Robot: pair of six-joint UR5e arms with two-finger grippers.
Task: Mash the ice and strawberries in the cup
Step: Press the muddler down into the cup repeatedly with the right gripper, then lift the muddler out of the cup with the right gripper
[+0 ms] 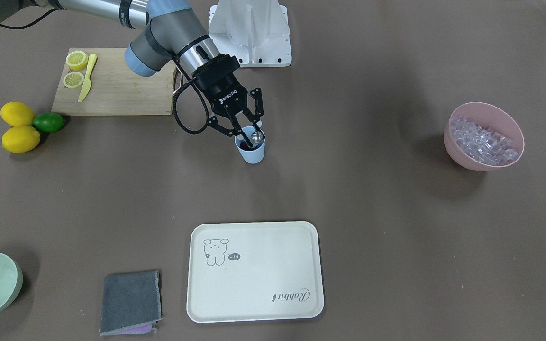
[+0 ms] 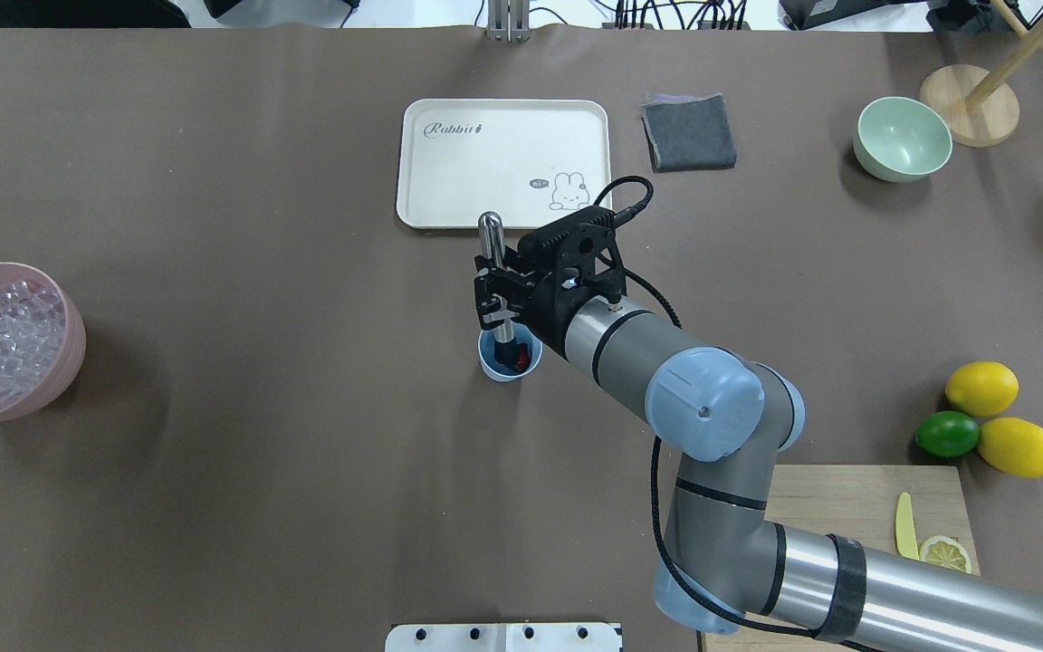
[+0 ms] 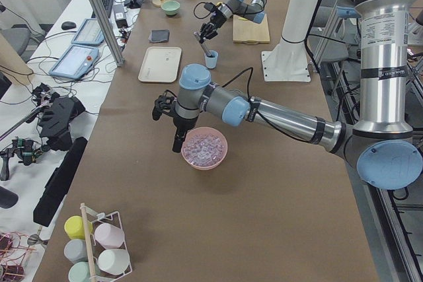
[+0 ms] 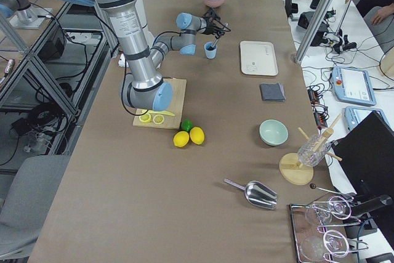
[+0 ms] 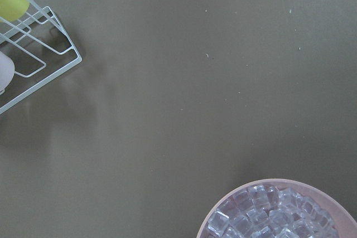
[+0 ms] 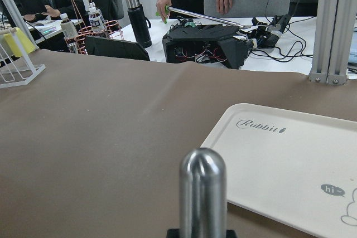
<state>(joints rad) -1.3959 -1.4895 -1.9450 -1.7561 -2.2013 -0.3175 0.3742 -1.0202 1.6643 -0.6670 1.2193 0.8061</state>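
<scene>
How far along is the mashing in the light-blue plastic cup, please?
Done: a red strawberry lies in the small light-blue plastic cup. In hand: the right gripper is shut on a shiny metal muddler, its lower end down in the cup. Left: likely most of the mashing; I cannot tell whether clear ice cubes are in the cup, and the round pink bowl beside the left gripper is full of them.

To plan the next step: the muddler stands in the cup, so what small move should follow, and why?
Probably push the muddler straight down onto the strawberry. The right gripper is shut on the muddler, its lower end is inside the cup, and the red fruit shows beside the tip.
</scene>
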